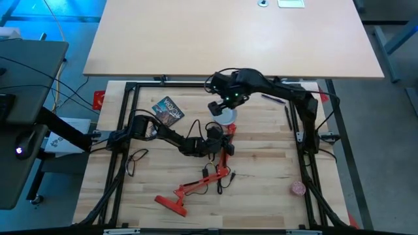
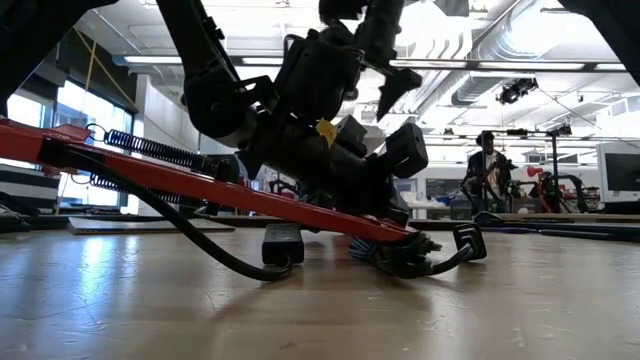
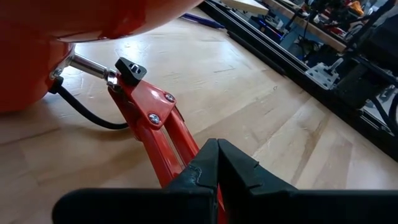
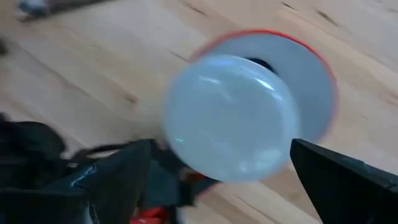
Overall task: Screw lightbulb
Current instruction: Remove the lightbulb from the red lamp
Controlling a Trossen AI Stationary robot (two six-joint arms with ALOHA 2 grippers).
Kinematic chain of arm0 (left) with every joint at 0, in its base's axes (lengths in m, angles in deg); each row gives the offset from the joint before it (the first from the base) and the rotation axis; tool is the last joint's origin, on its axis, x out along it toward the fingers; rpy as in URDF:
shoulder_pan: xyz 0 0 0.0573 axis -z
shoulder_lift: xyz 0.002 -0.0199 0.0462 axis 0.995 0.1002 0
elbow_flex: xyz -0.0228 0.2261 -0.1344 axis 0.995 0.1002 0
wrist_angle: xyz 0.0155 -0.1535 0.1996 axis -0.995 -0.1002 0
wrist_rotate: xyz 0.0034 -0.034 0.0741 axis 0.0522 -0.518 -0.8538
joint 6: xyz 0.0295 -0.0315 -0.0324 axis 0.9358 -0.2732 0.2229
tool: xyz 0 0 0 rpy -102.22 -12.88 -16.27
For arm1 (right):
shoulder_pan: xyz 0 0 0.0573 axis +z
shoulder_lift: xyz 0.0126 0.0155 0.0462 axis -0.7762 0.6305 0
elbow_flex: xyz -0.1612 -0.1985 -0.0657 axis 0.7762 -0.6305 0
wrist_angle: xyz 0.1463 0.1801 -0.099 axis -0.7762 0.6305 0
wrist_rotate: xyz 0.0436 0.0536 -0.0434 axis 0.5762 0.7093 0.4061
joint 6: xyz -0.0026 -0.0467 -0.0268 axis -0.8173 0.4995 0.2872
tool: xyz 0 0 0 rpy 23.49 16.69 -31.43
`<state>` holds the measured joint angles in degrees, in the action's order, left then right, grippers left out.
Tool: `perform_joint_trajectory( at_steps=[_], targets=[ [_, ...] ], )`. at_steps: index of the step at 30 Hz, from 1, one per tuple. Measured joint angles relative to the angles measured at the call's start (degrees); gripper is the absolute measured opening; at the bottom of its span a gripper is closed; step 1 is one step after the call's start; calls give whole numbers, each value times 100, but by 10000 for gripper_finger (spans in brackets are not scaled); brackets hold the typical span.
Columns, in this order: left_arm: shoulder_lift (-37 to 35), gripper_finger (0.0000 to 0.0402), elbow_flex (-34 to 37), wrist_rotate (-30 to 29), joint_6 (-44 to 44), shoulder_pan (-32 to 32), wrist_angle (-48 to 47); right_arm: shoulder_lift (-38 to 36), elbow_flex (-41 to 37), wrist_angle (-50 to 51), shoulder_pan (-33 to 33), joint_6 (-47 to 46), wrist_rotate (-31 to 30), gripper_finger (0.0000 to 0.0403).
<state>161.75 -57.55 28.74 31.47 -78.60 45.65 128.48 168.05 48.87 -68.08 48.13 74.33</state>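
Bulb (image 4: pixel 233 118) sits mid-table in the lamp shade (image 4: pixel 311 62). We clamp the left gripper (image 3: pixel 217 163) shut on the red lamp arm (image 3: pixel 152 115) to steady it; right gripper (image 4: pixel 217 180), jaws wide, straddles the bulb for turning.

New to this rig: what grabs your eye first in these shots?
The red lamp sprawled across the middle of the table, its base toward the near edge and its shade face-up under the right arm. The white bulb sits between the fingers of the open right claw, over the shade. The left claw is shut on the lamp's red arm just below the shade.
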Motion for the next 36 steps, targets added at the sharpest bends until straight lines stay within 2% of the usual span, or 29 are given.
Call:
perform_joint_trajectory(
  at_steps=[3, 11, 16, 20, 23, 25, 28, 31, 36],
  targets=[
    [-2, 0, 0, 81, 0, -2, 10, 2, 0, -201, 64, -98, -49, 382],
    [-2, 0, 0, 108, 7, -2, 10, 69, 3, 198, 71, -19, -681, 382],
    [-4, 0, 0, 140, 7, -2, 16, 191, -63, 101, 25, 480, -383, 382],
    [-4, 0, 0, 154, 9, -2, 15, 170, -212, 29, -81, 1197, -299, 382],
    [-4, 0, 0, 153, 11, -2, 15, 170, -218, -15, -215, 1827, 2, 382],
    [-4, 0, 0, 158, 23, -6, 15, 173, -221, 119, -325, 2270, 239, 382],
    [-4, 0, 0, 180, 102, -23, 20, 168, -221, 300, -461, 2773, 289, 379],
    [-4, 0, 0, 200, 105, -37, 19, 168, -221, 214, -525, 2917, 345, 349],
    [-4, 0, 0, 223, 154, -70, 16, 191, -210, -63, -474, 2899, 239, 234]
  ],
)
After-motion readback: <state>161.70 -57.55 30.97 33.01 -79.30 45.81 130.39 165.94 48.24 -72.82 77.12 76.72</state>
